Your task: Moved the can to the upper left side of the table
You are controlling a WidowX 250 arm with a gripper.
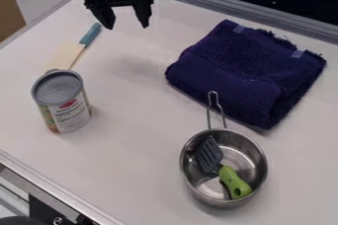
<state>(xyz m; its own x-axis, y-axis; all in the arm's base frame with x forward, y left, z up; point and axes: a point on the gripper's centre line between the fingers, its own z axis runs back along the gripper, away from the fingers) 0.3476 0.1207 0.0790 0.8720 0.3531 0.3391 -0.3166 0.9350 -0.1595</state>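
Claw (pixel 126 27) apart from upright, grey-topped, labelled can (pixel 63 104)

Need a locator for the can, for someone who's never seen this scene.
On the white table, go image-left of the folded navy towel to the blue-handled spatula. The can stands upright by its cream blade; a printed label sets it apart from the bare steel pot.

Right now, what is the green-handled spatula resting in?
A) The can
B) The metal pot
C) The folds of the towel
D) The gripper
B: the spatula lies inside the pot, its slotted head and green handle both within the rim.
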